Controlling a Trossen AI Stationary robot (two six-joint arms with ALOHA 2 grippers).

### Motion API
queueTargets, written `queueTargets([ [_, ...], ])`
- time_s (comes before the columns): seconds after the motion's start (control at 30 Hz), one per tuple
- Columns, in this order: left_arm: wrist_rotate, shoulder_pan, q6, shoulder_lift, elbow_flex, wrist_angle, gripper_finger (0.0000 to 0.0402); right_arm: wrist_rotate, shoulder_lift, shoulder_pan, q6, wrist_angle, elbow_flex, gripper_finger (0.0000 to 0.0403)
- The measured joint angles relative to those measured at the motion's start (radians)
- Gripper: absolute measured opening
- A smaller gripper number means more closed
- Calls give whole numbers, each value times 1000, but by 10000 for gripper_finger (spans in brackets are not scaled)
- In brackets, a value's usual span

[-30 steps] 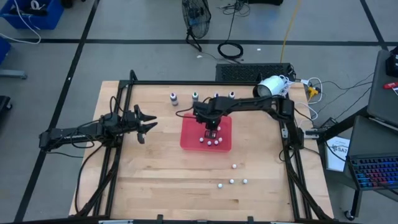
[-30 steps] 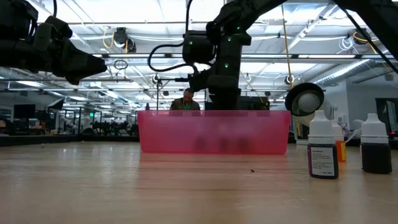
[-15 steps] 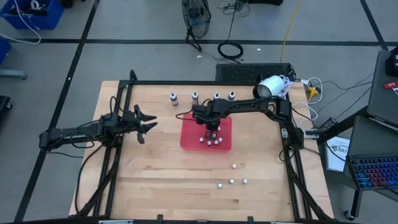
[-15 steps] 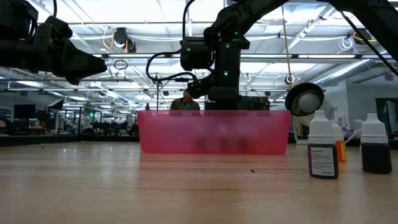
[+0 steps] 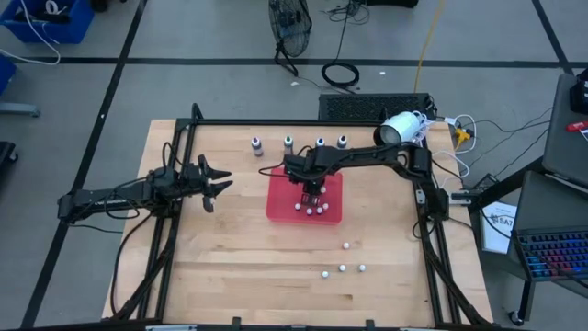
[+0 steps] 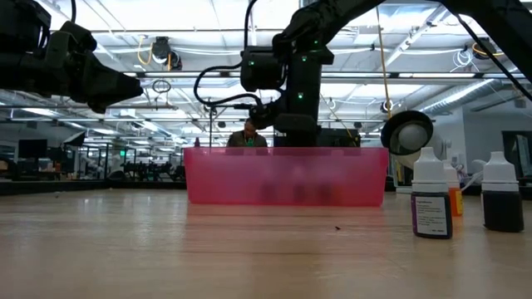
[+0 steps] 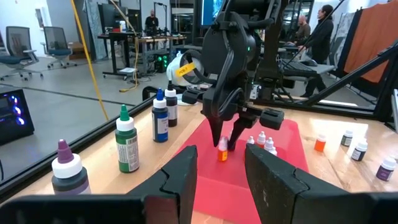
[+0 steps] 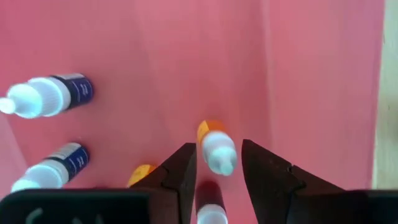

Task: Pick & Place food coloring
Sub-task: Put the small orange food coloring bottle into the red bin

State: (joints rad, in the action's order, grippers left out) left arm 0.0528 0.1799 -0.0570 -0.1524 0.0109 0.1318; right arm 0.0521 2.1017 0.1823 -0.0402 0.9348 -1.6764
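Right hand [image 8: 216, 163], narrowly parted, is straddling white-topped orange food coloring [image 8: 214, 147] inside pink tray [image 8: 311, 74]; I am judging it light, rigid, slippery, best gripped mid-body.

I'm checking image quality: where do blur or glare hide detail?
Low view: the pink bin close to the lens is soft, its contents only dark smudges; bright ceiling lights leave the arms in silhouette. Right wrist view: the white-capped orange bottle between the right tool is slightly blurred.

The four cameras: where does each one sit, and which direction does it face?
High: overhead, facing down; both arms, pink tray.
Low: at tabletop, level across; pink tray, right arm.
Left wrist: behind its fingers, facing right gripper.
Right wrist: looks down at white-topped orange bottle.
Shared: both wrist views show that bottle.
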Motion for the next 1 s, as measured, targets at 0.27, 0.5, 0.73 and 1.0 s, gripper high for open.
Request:
queueTargets([
  [0.27, 0, 0, 0, 0, 0, 0, 136, 0, -63, -6, -60, 81, 0, 115],
  [0.5, 0, 0, 0, 0, 0, 0, 136, 0, -208, -97, -378, 363, 0, 108],
  [0.73, 0, 0, 0, 0, 0, 0, 136, 68, -266, -325, -692, 523, 1, 104],
  [1.0, 0, 0, 0, 0, 0, 0, 136, 42, -263, -508, -830, 330, 115, 119],
])
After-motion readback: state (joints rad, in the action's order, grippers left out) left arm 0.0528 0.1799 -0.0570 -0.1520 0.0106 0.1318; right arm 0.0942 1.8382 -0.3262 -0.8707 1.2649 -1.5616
